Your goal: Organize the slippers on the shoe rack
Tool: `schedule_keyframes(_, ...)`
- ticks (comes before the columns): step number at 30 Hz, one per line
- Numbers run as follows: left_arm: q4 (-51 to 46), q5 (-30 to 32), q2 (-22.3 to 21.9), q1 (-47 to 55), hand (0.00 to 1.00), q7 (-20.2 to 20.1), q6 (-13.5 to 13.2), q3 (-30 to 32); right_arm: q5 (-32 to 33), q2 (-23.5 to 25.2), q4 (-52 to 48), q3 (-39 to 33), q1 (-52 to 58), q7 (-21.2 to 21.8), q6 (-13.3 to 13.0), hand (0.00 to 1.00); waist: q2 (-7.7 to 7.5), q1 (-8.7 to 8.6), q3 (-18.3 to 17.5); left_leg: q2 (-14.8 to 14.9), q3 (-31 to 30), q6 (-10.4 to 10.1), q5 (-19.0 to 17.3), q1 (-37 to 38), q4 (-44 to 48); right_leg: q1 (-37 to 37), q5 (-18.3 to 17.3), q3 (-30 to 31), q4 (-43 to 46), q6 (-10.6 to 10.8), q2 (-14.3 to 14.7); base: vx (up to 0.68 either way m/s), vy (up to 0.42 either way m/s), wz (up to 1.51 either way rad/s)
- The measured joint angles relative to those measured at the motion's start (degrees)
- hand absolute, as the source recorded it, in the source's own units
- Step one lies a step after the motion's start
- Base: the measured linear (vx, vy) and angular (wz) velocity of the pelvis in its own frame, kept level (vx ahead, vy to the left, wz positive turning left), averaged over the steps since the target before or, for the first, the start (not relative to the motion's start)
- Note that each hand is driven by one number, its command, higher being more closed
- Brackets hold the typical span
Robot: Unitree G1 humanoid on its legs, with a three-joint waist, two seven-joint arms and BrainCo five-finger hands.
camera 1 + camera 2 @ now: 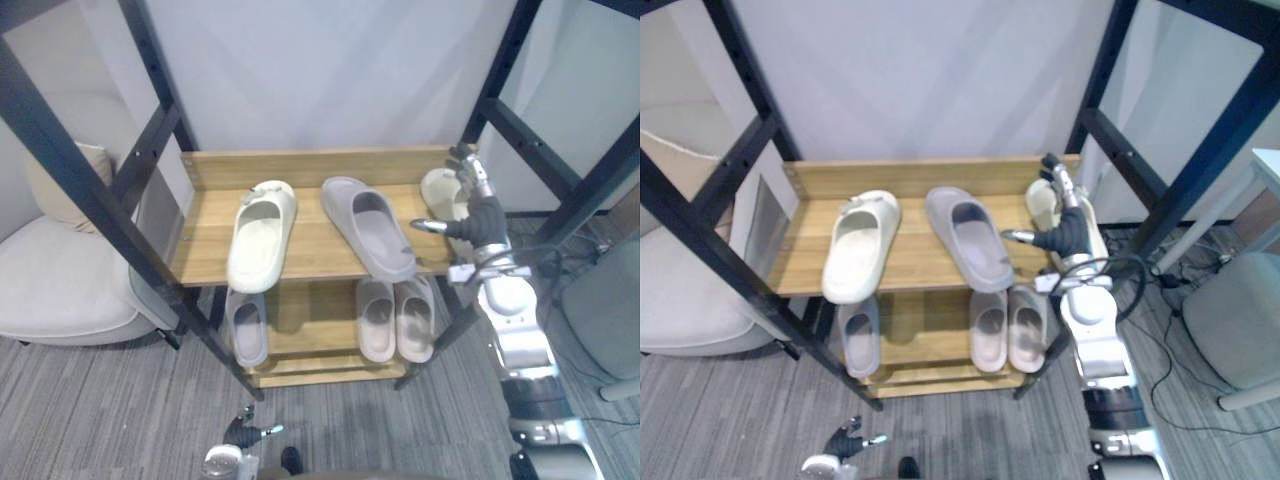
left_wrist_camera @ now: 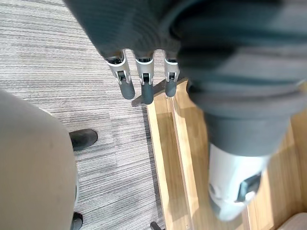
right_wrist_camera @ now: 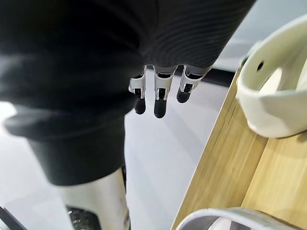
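Observation:
The wooden shoe rack (image 1: pixel 310 166) has two shelves. On the top shelf a cream slipper (image 1: pixel 262 235) lies at the left, its heel over the front edge, and a grey slipper (image 1: pixel 368 226) lies in the middle. A second cream slipper (image 1: pixel 438 190) sits at the shelf's right end, partly behind my right hand (image 1: pixel 480 215). That hand is open, fingers straight up and thumb out toward the grey slipper; the right wrist view shows the cream slipper (image 3: pixel 273 96) apart from its fingers (image 3: pixel 160 96). My left hand (image 1: pixel 245 435) hangs open low over the floor, fingers (image 2: pixel 144 81) straight.
On the lower shelf one grey slipper (image 1: pixel 246 325) lies at the left and a pale pair (image 1: pixel 396 318) at the right. Black frame posts (image 1: pixel 90 190) cross on both sides. A light armchair (image 1: pixel 60 280) stands at the left, a grey seat (image 1: pixel 600 320) at the right.

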Motion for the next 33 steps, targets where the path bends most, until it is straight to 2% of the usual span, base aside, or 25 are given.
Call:
schedule_keyframes(4, -0.5, -0.1, 0.0, -0.3, 0.00, 0.0, 0.0, 0.0, -0.3, -0.1, 4.2, 0.7, -3.4, -0.1, 1.1, 0.00, -0.01, 0.88, 0.6, 0.0, -0.2, 0.0, 0.0, -0.3, 0.0, 0.0, 0.0, -0.3, -0.3, 0.0, 0.0, 0.00, -0.002, 0.01)
schedule_keyframes(9, -1.6, -1.2, 0.0, -0.3, 0.00, 0.1, 0.0, 0.0, -3.2, -0.5, 8.5, 2.5, -7.5, -0.1, 2.0, 0.00, 0.00, 1.61, 1.8, -0.1, -1.0, 0.0, 0.0, -1.0, 0.0, -0.3, 0.0, -1.0, -0.5, 0.0, 0.0, 0.01, -0.008, 0.09)
schedule_keyframes(11, -2.1, -1.8, 0.0, -0.3, 0.00, 0.1, 0.0, 0.0, -4.5, -0.5, 11.5, 2.6, -9.8, -0.3, 3.1, 0.00, -0.05, 2.23, 2.0, -0.2, -1.4, 0.0, 0.0, -1.3, 0.1, -0.3, 0.0, -1.6, -0.7, 0.0, -0.1, 0.04, -0.007, 0.08)
schedule_keyframes(23, -3.4, -2.4, 0.1, -0.4, 0.00, 0.1, -0.2, 0.1, -6.8, -0.2, 18.5, 4.3, -16.9, -0.3, 4.3, 0.00, 0.14, 2.49, 4.4, -0.2, -1.9, -0.1, 0.1, -1.5, 0.0, -0.1, 0.0, -2.5, -0.8, 0.0, -0.1, 0.01, -0.001, 0.02)
schedule_keyframes(24, -3.8, -2.4, 0.1, -0.5, 0.00, 0.1, -0.2, 0.1, -6.8, -0.1, 19.4, 4.5, -18.2, -0.3, 4.3, 1.00, 0.11, 2.59, 4.9, -0.2, -2.1, -0.1, 0.2, -1.7, 0.0, -0.3, 0.0, -2.7, -0.8, 0.0, -0.1, -0.02, -0.004, 0.06)
schedule_keyframes(33, -4.4, -4.0, 0.4, -0.6, 0.00, 0.0, -0.2, 0.1, -6.8, -0.1, 22.8, 7.0, -23.4, 1.6, 4.6, 1.00, -0.07, 2.67, 6.3, -0.2, -2.4, -0.1, 0.2, -1.8, 0.0, 0.0, 0.0, -3.2, -1.0, 0.0, -0.1, 0.01, -0.001, 0.03)
